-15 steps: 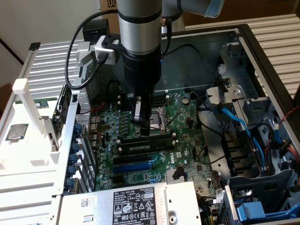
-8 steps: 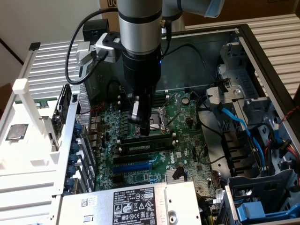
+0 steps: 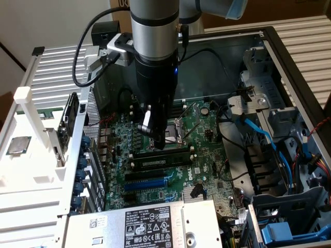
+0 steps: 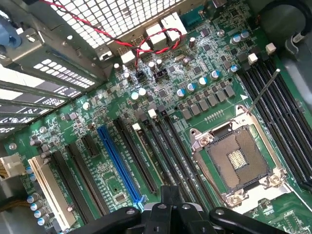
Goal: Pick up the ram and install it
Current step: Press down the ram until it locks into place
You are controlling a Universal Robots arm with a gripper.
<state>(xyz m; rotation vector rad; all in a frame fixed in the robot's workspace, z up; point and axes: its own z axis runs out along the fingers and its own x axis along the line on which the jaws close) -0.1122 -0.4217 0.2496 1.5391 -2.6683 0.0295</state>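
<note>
The ram (image 3: 160, 161) is a long dark stick with a pale label strip. It stands on edge in a black memory slot on the green motherboard (image 3: 204, 155), between the blue slot (image 3: 147, 183) and the CPU socket (image 3: 173, 132). In the wrist view the ram (image 4: 146, 156) runs alongside the blue slot (image 4: 119, 163). My gripper (image 3: 159, 143) hangs just above the board, over the slots beside the ram, and is not touching it. Its two fingers (image 4: 169, 191) are pressed together with nothing between them.
The open socket (image 4: 239, 161) has a thin metal lever (image 4: 263, 92) raised beside it. More black slots (image 4: 278, 112) lie beyond it. A metal power supply (image 3: 150, 225) sits at the front, with blue cables (image 3: 258, 134) and drive bays on the exterior view's right. A perforated case wall (image 4: 117, 19) with red wire stands close by.
</note>
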